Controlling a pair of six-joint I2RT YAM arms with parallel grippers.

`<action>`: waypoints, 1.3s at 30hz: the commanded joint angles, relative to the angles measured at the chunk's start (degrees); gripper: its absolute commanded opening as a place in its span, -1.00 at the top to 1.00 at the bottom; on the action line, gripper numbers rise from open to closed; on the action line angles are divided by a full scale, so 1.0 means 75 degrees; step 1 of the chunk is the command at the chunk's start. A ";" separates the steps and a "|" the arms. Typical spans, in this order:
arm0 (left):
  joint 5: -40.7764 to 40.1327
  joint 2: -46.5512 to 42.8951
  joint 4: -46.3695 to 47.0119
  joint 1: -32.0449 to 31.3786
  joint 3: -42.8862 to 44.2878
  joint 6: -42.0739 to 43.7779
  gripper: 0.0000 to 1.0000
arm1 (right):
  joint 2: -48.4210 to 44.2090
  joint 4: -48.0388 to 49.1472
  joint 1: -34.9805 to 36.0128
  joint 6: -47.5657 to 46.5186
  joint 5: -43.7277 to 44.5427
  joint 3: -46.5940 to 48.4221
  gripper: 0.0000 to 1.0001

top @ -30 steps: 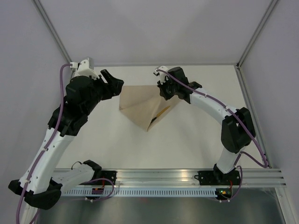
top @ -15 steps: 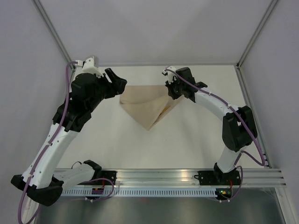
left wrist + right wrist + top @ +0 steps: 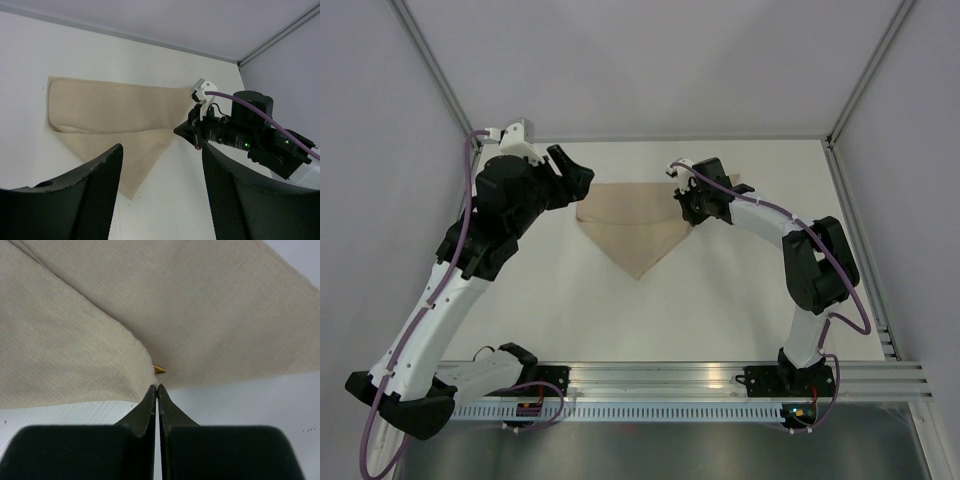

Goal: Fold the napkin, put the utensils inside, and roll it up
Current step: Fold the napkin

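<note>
Right gripper (image 3: pixel 158 386) has its jaws closed on the 3 o'clock corner of the plain beige fabric napkin (image 3: pixel 200 315), a flat-lying triangle. An orange utensil tip (image 3: pixel 159 369) peeks out at 12. Left gripper (image 3: pixel 161 150) hovers wide open at the napkin's 9 o'clock, arm raised.

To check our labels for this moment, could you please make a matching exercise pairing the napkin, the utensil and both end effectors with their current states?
Things: 1 napkin; 2 utensil; 3 left end effector; 4 right end effector.
States: A open, beside the napkin's left corner; B shut on the napkin's right corner; C folded into a triangle, lying flat; D mostly hidden under the fold, orange tip showing.
Pairs: 1-C; 2-D; 3-A; 4-B.
</note>
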 commanded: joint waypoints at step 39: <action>0.1026 0.0083 0.2214 -0.0013 -0.2274 -0.0783 -0.40 | 0.2953 -0.0260 -0.3783 0.3913 -0.2471 0.3087 -0.25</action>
